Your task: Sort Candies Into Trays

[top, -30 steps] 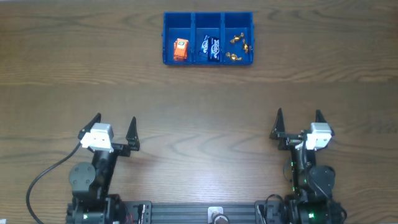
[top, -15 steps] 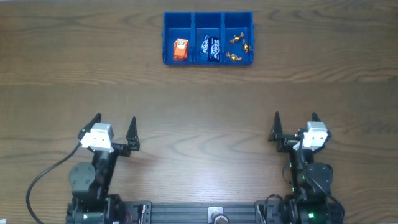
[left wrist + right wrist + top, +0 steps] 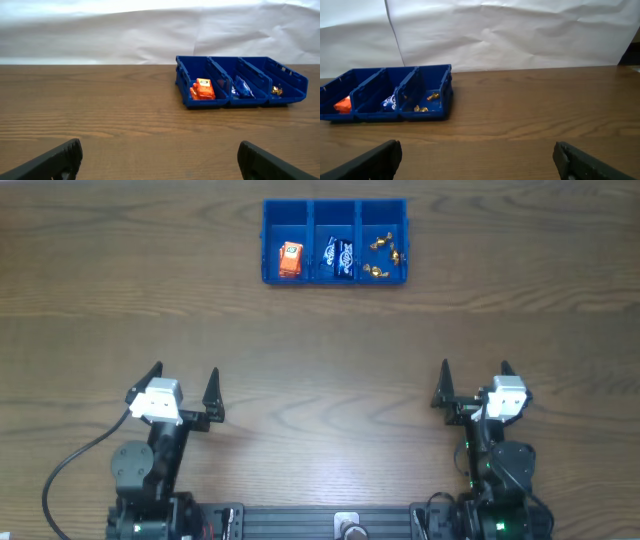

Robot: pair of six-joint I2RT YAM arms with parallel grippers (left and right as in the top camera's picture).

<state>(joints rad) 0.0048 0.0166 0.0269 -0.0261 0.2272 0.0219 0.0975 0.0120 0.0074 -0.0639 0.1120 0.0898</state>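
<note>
A blue tray (image 3: pixel 336 204) with three compartments stands at the table's far middle. Its left compartment holds orange candies (image 3: pixel 291 259), the middle one dark blue wrapped candies (image 3: pixel 339 257), the right one several small gold candies (image 3: pixel 384 254). The left wrist view shows the tray (image 3: pixel 186 85) with the orange candies (image 3: pixel 202 89); the right wrist view shows the tray (image 3: pixel 446 82) with gold candies (image 3: pixel 425 102). My left gripper (image 3: pixel 186 386) is open near the front left, nothing between its fingers. Near the front right my right gripper (image 3: pixel 474 381) stands open and holds nothing.
The wooden table (image 3: pixel 320 340) stretches bare between the grippers and the tray. A white paper backdrop (image 3: pixel 510 35) rises behind the table's far edge. A black cable (image 3: pixel 70 465) loops by the left arm's base.
The right gripper has drawn back a little toward its base and shifted slightly left. The left arm and the tray's contents are unchanged.
</note>
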